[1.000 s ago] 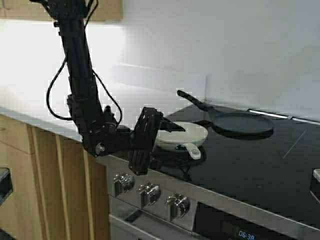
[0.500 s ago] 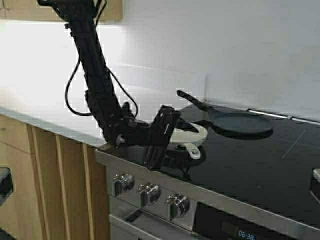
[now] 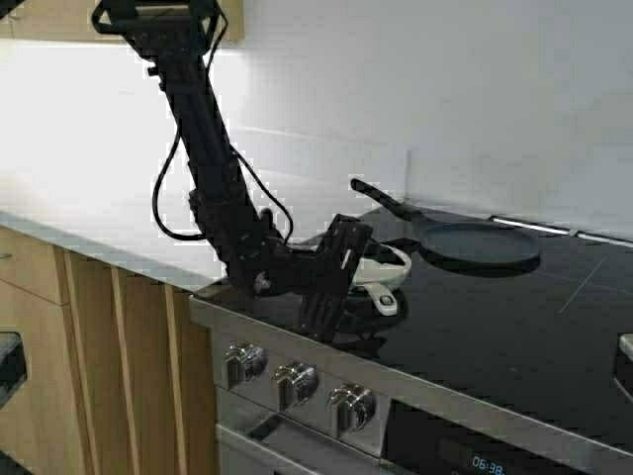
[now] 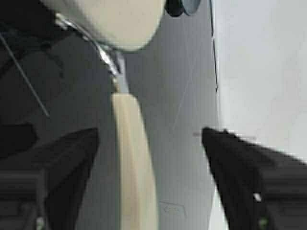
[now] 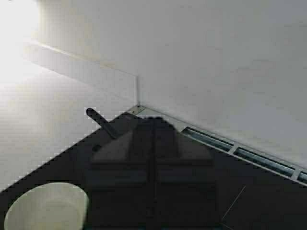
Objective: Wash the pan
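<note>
Now swung in from the stove's front-left corner over the last second, left gripper (image 4: 148,177) fingers apart astride the cream pan's (image 3: 381,265) handle (image 4: 134,163), ready to clamp for the carry; right gripper (image 5: 152,167) closed, held above the hob.

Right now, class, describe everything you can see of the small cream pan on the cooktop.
The cream pan is small, round and shallow, cream inside and out, sitting flat on the black glass cooktop in front of the dark frying pan. A metal neck joins its bowl to a cream handle pointing toward the stove's front edge. The left gripper is open, its fingers either side of the handle, not clamped on it.
</note>
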Robot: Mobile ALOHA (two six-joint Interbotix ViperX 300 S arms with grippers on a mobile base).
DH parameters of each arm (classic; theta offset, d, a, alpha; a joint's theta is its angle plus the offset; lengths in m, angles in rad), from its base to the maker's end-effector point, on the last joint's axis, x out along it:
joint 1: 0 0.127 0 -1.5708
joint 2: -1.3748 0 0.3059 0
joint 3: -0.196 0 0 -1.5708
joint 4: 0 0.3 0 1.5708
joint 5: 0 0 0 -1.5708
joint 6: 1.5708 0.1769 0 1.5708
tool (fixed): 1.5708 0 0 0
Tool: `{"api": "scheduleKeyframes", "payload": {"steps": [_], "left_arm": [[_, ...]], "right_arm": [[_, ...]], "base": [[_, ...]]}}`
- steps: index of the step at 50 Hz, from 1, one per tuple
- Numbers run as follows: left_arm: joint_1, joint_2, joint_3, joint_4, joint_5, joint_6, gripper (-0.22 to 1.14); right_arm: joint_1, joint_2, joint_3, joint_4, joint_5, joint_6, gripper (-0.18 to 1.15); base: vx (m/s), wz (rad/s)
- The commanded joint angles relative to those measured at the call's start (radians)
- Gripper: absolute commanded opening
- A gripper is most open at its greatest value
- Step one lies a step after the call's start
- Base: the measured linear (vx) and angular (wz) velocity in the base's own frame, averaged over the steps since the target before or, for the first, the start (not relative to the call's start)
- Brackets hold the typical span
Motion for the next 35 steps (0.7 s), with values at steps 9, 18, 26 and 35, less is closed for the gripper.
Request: {"api": "scheduleKeyframes", "payload": {"steps": [9,18,26,35], "left_arm": [[-0.012,-0.002,-0.046,-0.028,-0.003,-0.011,0.98],[-0.014,0.006,-0.069,-0.035,-0.003,-0.014,0.98],[-0.014,0.009,-0.086,-0.043,0.015,-0.025,0.91],[-0.014,0.028,-0.107,-0.063,0.012,-0.115,0.35]], "right_arm": [[0.002,0.005,-0.011,-0.002,-0.003,0.0,0.07],[0.002,0.005,-0.011,-0.002,0.0,0.0,0.07],[0.002,0.005,-0.011,0.0,0.0,0.0,0.07],[0.002,0.005,-0.011,0.0,0.0,0.0,0.07]], "base": [[0.0,0.0],[0.0,0.0],[0.0,0.0],[0.0,0.0]]}}
